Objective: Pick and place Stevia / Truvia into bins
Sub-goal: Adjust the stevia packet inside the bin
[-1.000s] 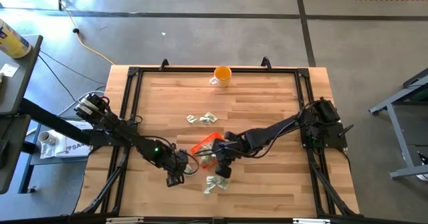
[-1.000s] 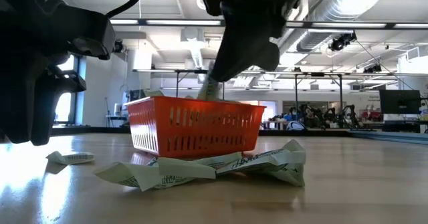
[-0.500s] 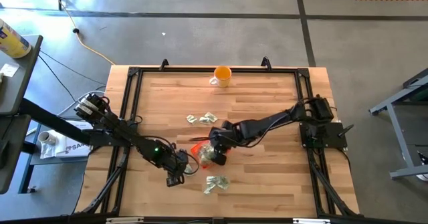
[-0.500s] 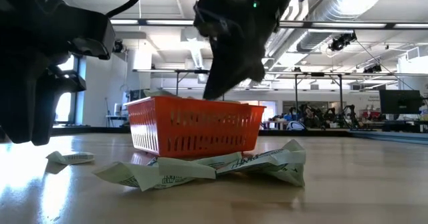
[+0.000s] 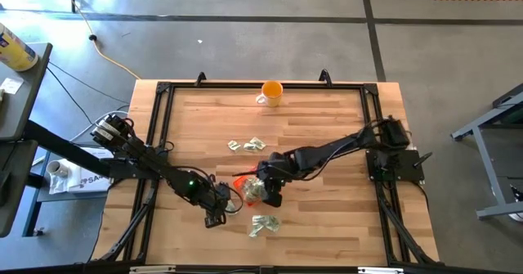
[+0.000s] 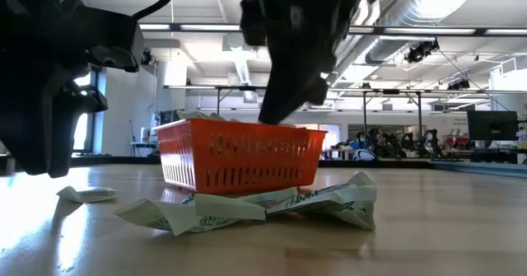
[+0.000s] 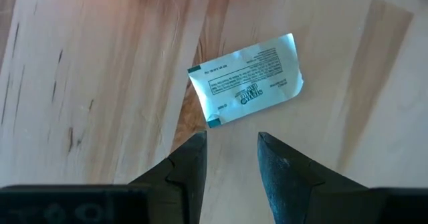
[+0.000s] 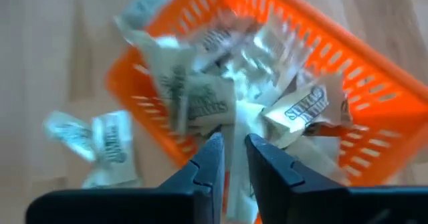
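Over the orange tray (image 5: 245, 181) we're blocked from above: right pincer (image 5: 267, 194) hangs right over it, sachets (image 8: 200, 103) heaped to the rim. Near side of the tray is cluttered with a sachet pile (image 5: 263, 223) on the bench (image 5: 327, 217). Left pincer (image 5: 214, 218) sits just beside the tray, one sachet (image 7: 245, 79) ahead of its fingers. Another sachet cluster (image 5: 248, 145) lies on the far side. The mug (image 5: 271, 92) stands at the far edge. Open bench on both outer sides.

Kept the right gripper (image 5: 266, 194) over the orange tray (image 6: 239, 156); sachet once pinched between its fingers no longer visible there
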